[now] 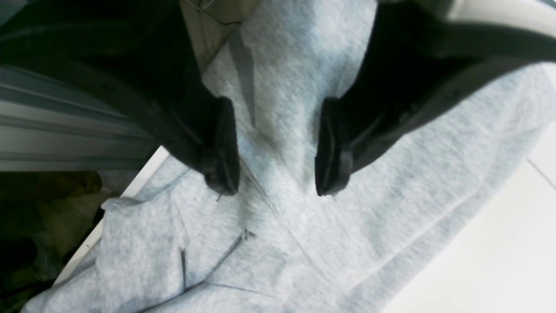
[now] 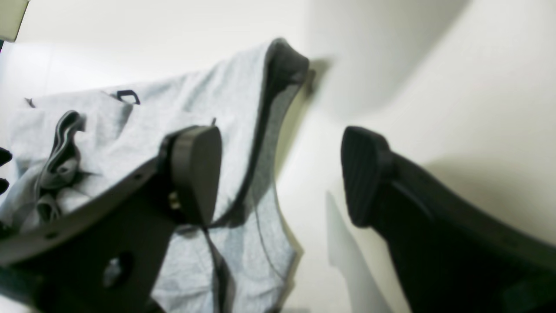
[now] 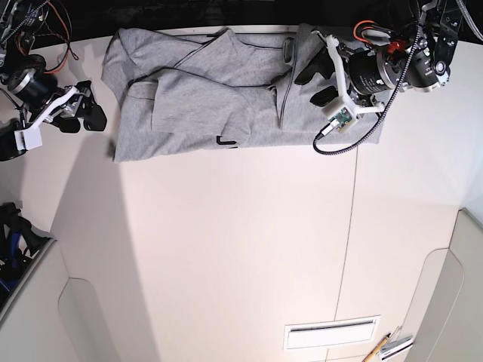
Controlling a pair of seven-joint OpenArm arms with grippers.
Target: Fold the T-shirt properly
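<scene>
T-shirt (image 3: 219, 98) first: heather-grey cloth lies crumpled along the far edge of the white table (image 3: 241, 249), spread from the base view's left toward its right, with folds and seams running across it. A bit of black lettering (image 3: 225, 141) peeks out at its near edge. One corner is turned over on the base view's left, and the cloth bunches up near the right end.

Left gripper (image 3: 318, 84) now, on the base view's right: it's right over the bunched end of the shirt. From the left wrist view its jaws stand apart, black pads (image 1: 223, 145) on either side of a raised ridge of grey fabric, nothing pinched between them. The table edge shows at the lower left of that view, with dark clutter below.

Over to the right gripper (image 3: 87, 111), on the base view's left: it sits just beside the shirt's turned-over side, above bare table. Right wrist view shows its jaws wide apart, holding nothing, with the shirt's edge and a dark folded hem beyond one pad (image 2: 195, 171).

Near the table's front edge, a vent slot (image 3: 330, 332) and a pencil (image 3: 377, 348).
</scene>
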